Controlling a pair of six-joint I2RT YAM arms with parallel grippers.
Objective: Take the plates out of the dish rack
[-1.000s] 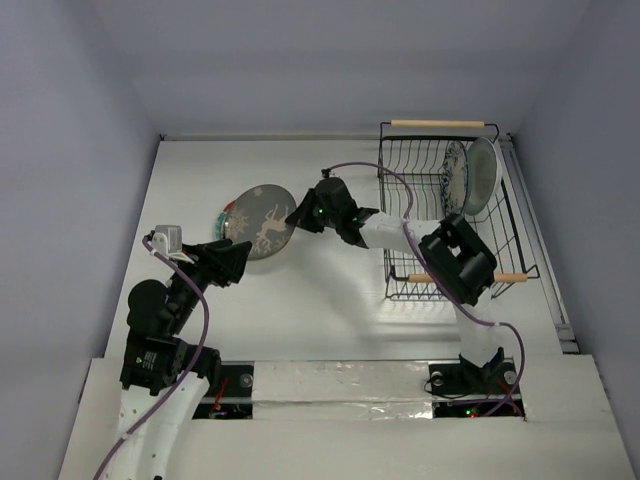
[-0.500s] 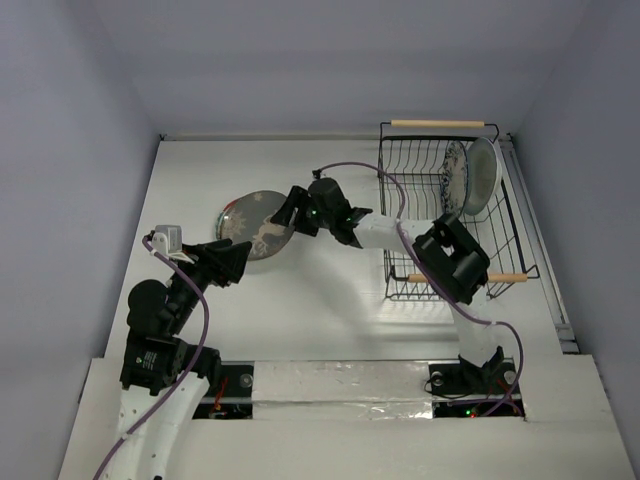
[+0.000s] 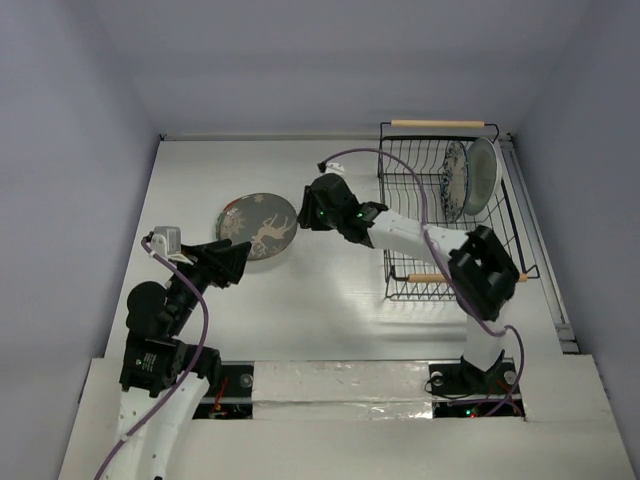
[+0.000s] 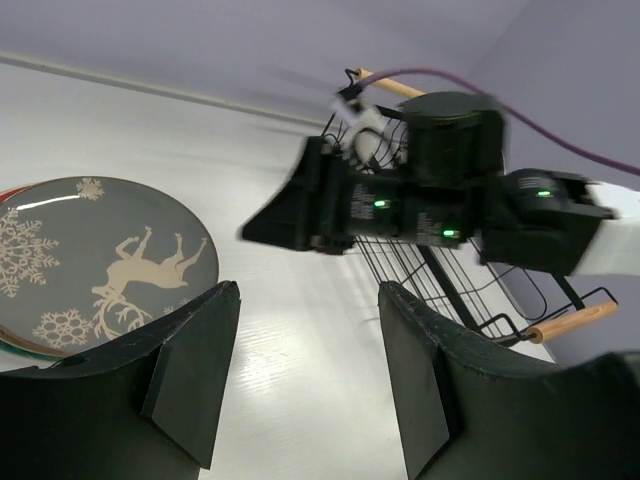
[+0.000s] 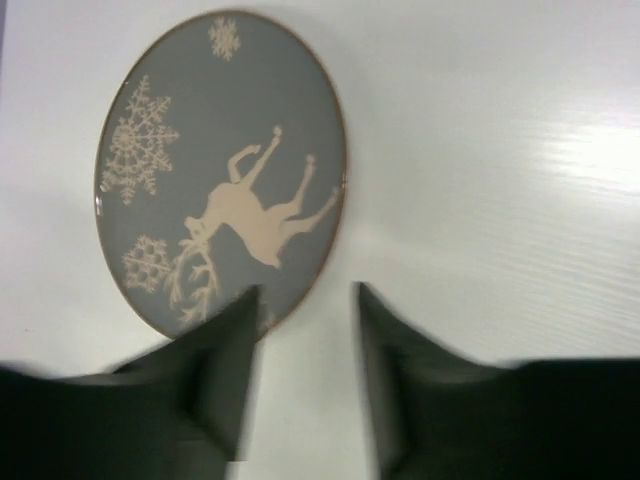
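Top external: dish rack (image 3: 384,182) at the desk's (image 3: 330,300) far right corner, holding two upright plates: blue-ornamented plate (image 3: 455,182), white plate (image 3: 483,175). Grey deer plate (image 3: 258,225) lies flat left of centre, atop a red plate (image 3: 223,215).
Left wrist: left end effector (image 4: 305,300) spread, empty, near the grey deer plate.
Right wrist: right end effector (image 5: 305,298) spread, empty, at that plate's rim; contact unclear.
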